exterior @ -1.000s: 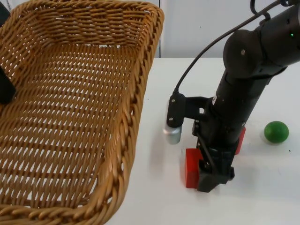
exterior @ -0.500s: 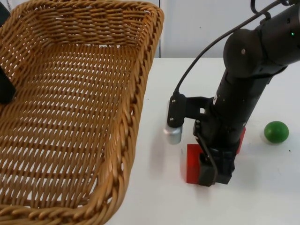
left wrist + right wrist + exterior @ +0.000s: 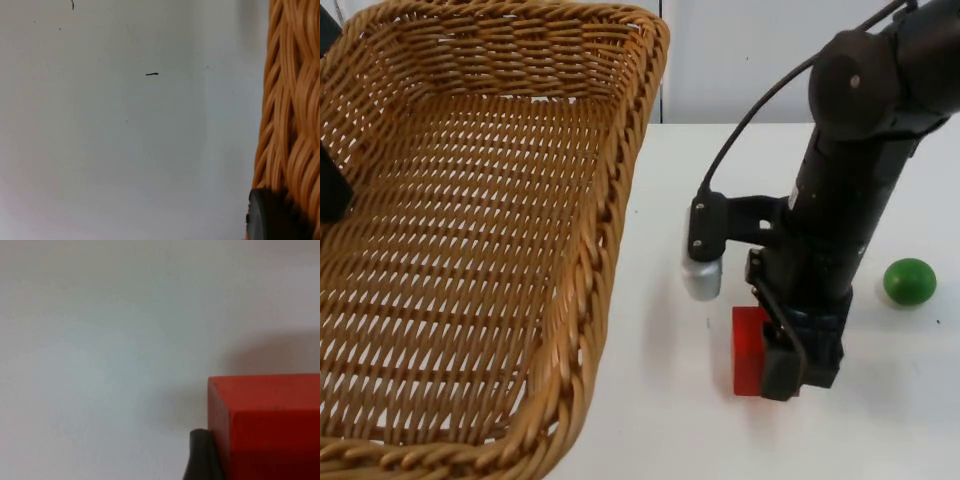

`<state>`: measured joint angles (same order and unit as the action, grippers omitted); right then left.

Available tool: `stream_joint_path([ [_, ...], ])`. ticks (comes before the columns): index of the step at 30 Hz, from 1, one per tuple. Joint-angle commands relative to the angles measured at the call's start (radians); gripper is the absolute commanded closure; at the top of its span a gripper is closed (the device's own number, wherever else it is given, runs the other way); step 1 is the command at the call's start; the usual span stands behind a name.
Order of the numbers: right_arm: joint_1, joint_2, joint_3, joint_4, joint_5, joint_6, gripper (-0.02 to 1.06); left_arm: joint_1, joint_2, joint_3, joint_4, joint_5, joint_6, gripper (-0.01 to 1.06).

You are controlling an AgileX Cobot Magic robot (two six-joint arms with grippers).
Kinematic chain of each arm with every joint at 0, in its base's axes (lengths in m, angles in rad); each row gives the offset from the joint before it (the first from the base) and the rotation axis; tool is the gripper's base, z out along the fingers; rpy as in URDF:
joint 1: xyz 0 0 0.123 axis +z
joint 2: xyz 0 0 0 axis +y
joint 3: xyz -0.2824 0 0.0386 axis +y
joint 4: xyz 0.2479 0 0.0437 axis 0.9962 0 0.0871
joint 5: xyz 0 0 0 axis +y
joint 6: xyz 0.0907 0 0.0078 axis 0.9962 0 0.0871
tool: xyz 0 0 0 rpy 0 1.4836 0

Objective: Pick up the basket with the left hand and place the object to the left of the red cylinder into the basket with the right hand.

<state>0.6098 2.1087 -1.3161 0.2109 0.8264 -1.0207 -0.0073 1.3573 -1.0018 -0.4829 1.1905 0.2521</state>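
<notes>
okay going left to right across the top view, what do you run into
Wicker basket → red block, gripped at its right side by the right gripper → green ball.

A red block (image 3: 267, 422) with sharp square edges is held just above the white table (image 3: 110, 340), a black fingertip (image 3: 200, 457) of the right tool touching its side.
</notes>
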Motion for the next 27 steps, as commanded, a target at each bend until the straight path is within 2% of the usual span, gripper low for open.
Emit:
stream_joint_path([
  [1,0.003,-0.067,0.049,-0.002,-0.013,0.003,1.05,-0.003,-0.010,0.000,-0.021,0.007,-0.007,1.05],
  [8,0.003,-0.172,0.162,0.003,-0.022,0.003,1.05,-0.003,-0.010,0.000,-0.021,0.007,-0.007,1.05],
  [11,0.003,-0.220,0.202,-0.001,0.011,0.033,1.05,-0.003,-0.010,0.000,-0.021,0.007,-0.007,1.05],
  [16,0.003,-0.285,0.242,-0.001,0.011,0.061,1.05,-0.003,-0.010,0.000,-0.025,0.007,-0.015,1.05],
  [27,0.003,-0.462,0.256,0.001,0.073,0.119,1.05,-0.003,-0.010,0.000,-0.025,0.011,-0.015,1.05],
])
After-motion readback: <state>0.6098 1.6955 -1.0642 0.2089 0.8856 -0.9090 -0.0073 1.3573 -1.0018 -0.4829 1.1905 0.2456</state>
